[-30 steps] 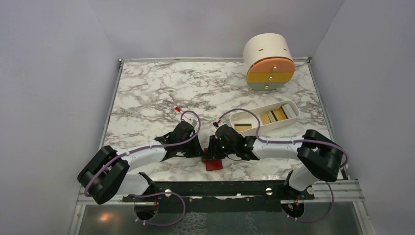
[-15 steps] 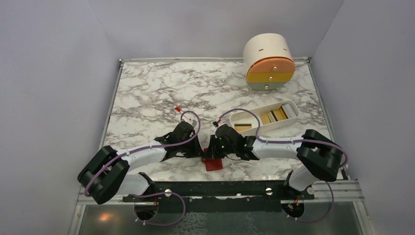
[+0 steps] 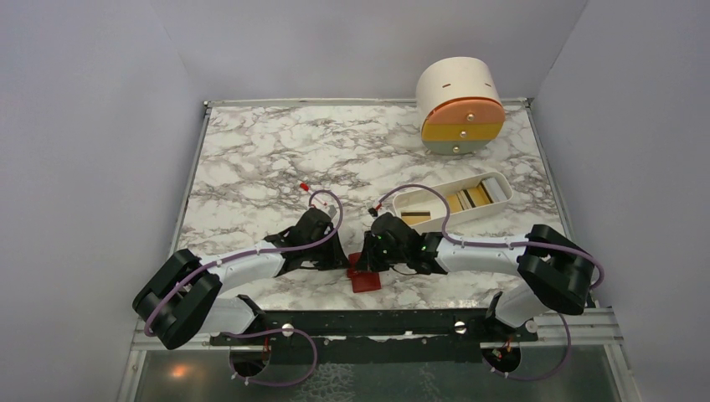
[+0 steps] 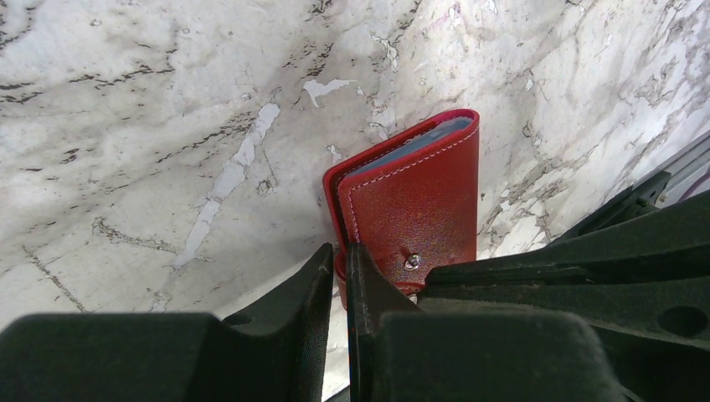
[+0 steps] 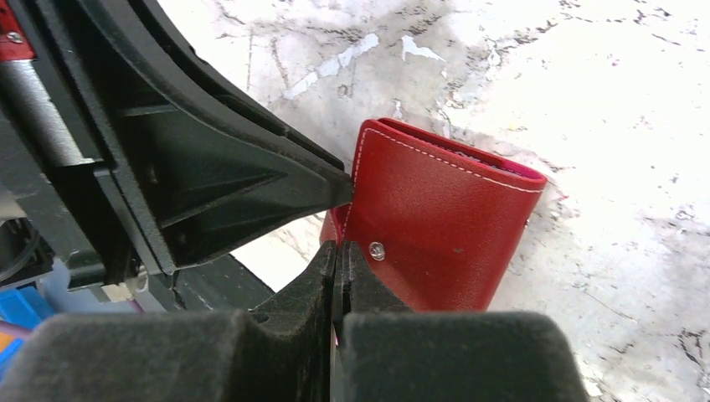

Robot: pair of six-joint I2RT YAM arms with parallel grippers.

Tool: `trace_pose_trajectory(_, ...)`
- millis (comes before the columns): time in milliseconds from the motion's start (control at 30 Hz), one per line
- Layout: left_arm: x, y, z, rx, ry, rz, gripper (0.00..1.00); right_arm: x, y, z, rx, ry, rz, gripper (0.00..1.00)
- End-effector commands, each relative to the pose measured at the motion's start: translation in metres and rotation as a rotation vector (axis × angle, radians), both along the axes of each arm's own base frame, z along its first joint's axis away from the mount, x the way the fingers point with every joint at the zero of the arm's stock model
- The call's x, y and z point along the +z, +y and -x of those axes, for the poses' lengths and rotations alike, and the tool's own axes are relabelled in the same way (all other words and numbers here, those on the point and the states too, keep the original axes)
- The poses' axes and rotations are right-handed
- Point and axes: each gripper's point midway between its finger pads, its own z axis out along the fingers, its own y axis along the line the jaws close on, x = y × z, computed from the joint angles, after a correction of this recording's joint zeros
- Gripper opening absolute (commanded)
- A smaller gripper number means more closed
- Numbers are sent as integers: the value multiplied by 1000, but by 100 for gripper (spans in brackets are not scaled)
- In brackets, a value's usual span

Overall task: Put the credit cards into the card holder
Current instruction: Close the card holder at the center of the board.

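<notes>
Currently folded on the marble table, close to its front edge and between the two arm tips: card holder, with a blue card edge showing inside the far fold. Clamped at the stud-end corner by the left gripper, fingers pressed tight on the red edge; met from the opposite side by the right gripper, fingers closed to a sliver beside the snap stud, apparently nipping the holder's lower leaf. Further credit cards in the white tray, well apart toward the right rear.

Left claw clamped, right claw clamped, tips adjacent
</notes>
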Motion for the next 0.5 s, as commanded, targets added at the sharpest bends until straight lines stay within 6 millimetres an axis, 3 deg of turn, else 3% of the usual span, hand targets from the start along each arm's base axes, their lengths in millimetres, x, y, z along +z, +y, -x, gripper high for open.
trace_pose_trajectory(0, -6, 2, 2, -1, 3, -17, 14, -2, -11, -4, -18, -41, 48, 1)
trace_pose_trajectory(467, -5, 3, 2, -5, -4, -13, 14, -5, -20, -11, -37, -84, 97, 1)
